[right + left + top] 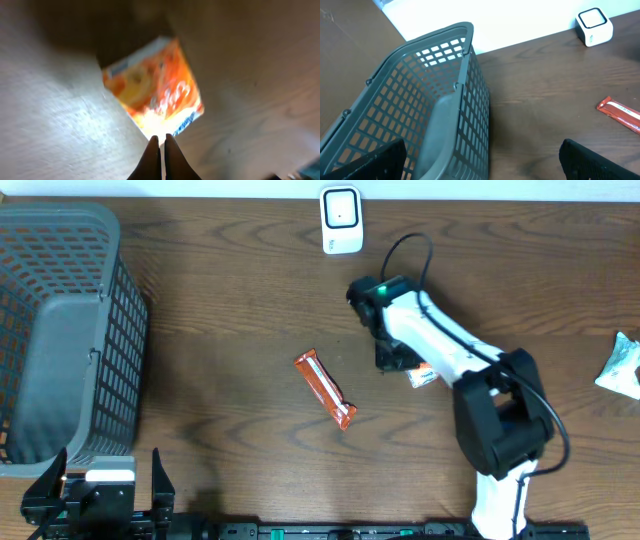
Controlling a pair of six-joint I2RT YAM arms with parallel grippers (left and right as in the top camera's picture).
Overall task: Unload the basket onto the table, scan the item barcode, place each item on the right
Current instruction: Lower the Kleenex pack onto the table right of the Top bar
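Right gripper (161, 139), jaws shut, has its tips at the lower edge of the one orange packet (152, 87), which lies right of the table's (230, 300) centre, cornerwise and too near square to show a long axis. Left gripper (107, 473) gapes wide and empty beside the one grey basket (125, 330). One red snack bar (326, 389) lies diagonally mid-table, one white scanner (341, 218) at the far edge, one crumpled wrapper (622, 365) far right.

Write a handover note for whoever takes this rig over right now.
Left gripper: fingers open, empty, beside the basket.
Right gripper: fingers shut, tips at the edge of the orange packet; whether they pinch it is unclear.
Scanner stands at the table's far edge; red bar lies mid-table, clear of both arms.
Done: right arm is at the packet.
Left: bring the packet to the scanner and show its barcode.
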